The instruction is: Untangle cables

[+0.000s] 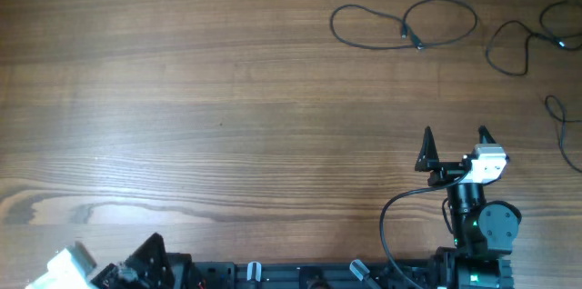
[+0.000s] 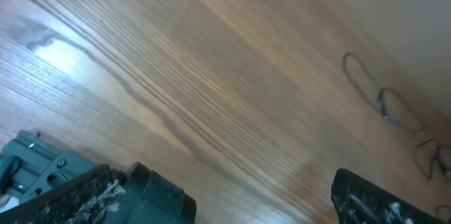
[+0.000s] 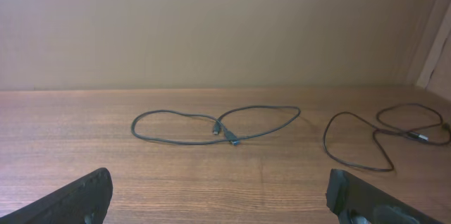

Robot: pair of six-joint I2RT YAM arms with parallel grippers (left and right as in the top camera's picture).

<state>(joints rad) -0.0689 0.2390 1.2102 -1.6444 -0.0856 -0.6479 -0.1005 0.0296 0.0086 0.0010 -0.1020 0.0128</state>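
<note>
So here's the setup: big wooden tabletop [image 1: 227, 98], mostly bare wood grain. My right claw [image 1: 456, 133] is sitting low over it with the fingers spread wide apart and nothing between them. My left claw [image 2: 239, 175] is moving, way off to that one's left at the near edge, also wide apart and holding nothing. The cables are all out ahead of the right claw and none of them touch it. The looped cable [image 1: 405, 27] lies pretty much straight ahead, two flat loops meeting at the small plugs in the middle. The second cable [image 1: 514, 48] is ahead and off to the right, a looser squiggle running to the edge of the view. The third cable [image 1: 564, 125] is just to the right of the claw, mostly cut off by the frame.
</note>
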